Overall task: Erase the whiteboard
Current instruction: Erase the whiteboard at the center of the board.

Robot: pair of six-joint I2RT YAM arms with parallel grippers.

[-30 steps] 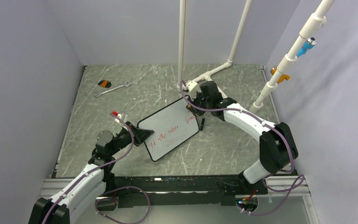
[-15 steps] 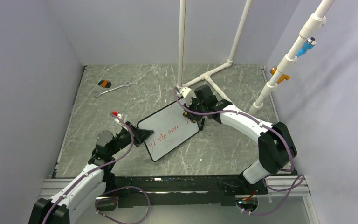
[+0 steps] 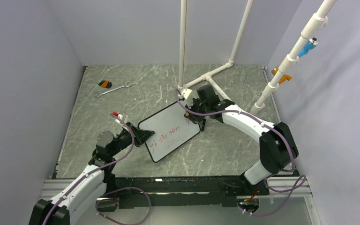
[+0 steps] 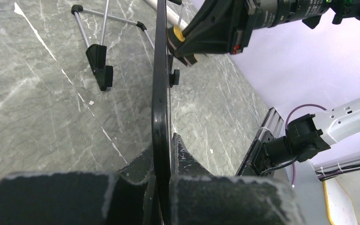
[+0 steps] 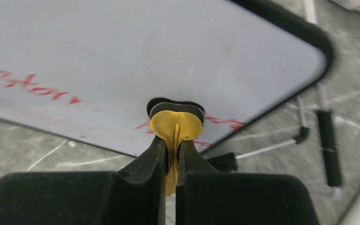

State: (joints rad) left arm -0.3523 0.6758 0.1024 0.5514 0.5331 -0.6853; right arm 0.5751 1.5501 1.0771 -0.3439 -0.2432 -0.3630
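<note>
The whiteboard [image 3: 171,132] sits near the middle of the marbled grey table [image 3: 122,108], turned on a diagonal and propped at a slant on its black wire stand feet [image 4: 98,61], which rest on the tabletop behind it. Red handwriting runs across the lower part of its white face, with a few more red strokes close to its far right corner; the words are only partly readable. The left gripper [image 3: 143,136] is clamped on the board's near left edge, and the left wrist view shows the thin black frame [image 4: 161,117] edge-on, pinched between the two dark fingers. The right gripper [image 3: 193,115] is at the far right corner of the board, its jaws closed on a small yellow eraser [image 5: 176,124] with a black felt pad. In the right wrist view the pad is pressed to the white surface, right at the red strokes beside the rounded corner. Further out, a silver wrench [image 3: 114,89] lies near the far left of the table, with a small orange and black object [image 3: 105,84] just beside it. White pipes [image 3: 183,42] rise from the far side of the table, and another to the right carries a blue fitting [image 3: 309,46] and an orange clamp [image 3: 281,75]
</note>
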